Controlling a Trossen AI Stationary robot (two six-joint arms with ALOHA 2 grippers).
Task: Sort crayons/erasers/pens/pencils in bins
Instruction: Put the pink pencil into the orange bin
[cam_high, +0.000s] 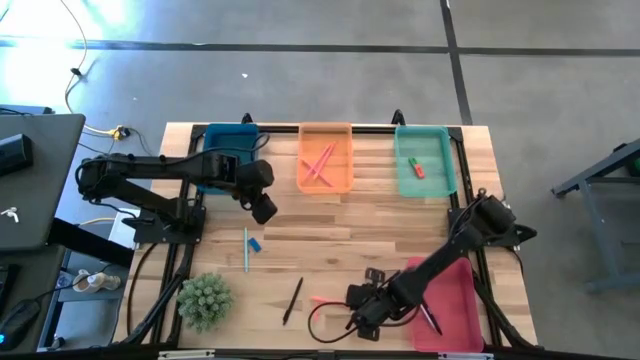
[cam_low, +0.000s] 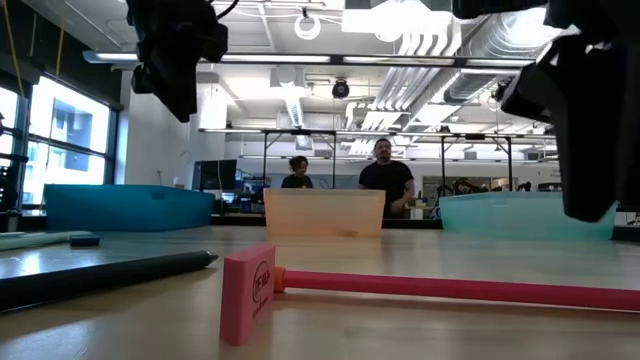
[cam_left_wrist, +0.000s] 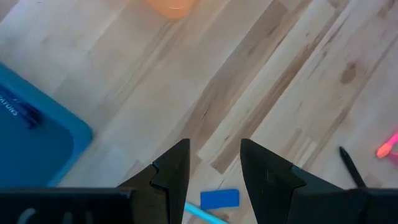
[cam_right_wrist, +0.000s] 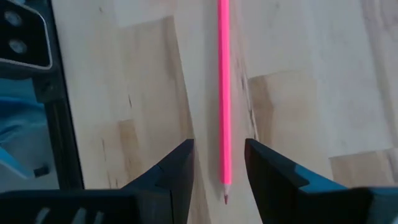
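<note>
Two arms, two different targets, so decide by which is nearer.

Right gripper (cam_right_wrist: 217, 171): fingers apart, nothing held. In its wrist view the pink pencil (cam_right_wrist: 224, 93) runs straight between the two fingers, long axis along the camera's forward line, sharpened tip nearest the wrist. So the fingers close across the shaft, not along it. From above, that gripper (cam_high: 365, 310) hangs over the front of the table, and the pencil (cam_high: 328, 299) lies just to its left, pointing roughly left-right across the boards. Red-pink bin (cam_high: 455, 310) sits directly under that arm's forearm, a pen already in it.

Left gripper (cam_left_wrist: 214, 168): also apart and empty, over bare wood in front of the dark blue bin (cam_high: 225, 138). The blue eraser (cam_high: 256, 245) lies just beyond it toward the front edge; in its wrist view that eraser (cam_left_wrist: 219, 198) shows in the gap between the fingers, with a light blue stick (cam_high: 246, 248) just beside it.

The black pen (cam_high: 292, 300) lies between the arms, nearer the right.

My read: the right is lined up, you need only descend. Orange bin (cam_high: 326, 160) already holds pink sticks, so the pencil likely goes there.
</note>
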